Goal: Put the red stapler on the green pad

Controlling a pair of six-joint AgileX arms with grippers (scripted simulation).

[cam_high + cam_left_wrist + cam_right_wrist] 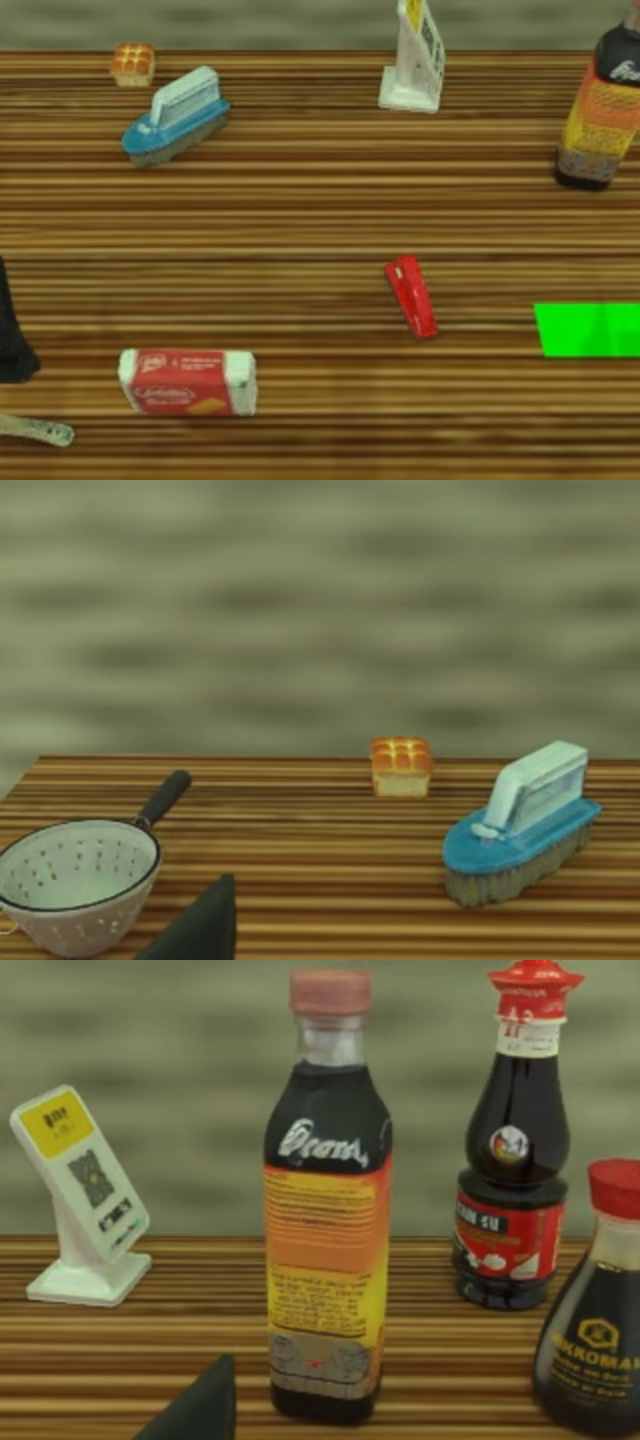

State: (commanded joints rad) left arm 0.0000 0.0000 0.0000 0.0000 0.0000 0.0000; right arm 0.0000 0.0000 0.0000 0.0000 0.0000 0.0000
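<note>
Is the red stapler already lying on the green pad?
No: in the top view the red stapler lies on bare wood, apart from the green pad.

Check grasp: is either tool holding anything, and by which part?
Nothing is held. The stapler lies free on the table, left of the pad. Neither tool is near it; only a dark tip shows in each wrist view.

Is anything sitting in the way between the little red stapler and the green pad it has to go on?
No, nothing visible. In the top view the red stapler lies on bare wood, and the strip of table between it and the green pad at the right edge holds nothing. The dark bottle stands farther back, off that path.
</note>
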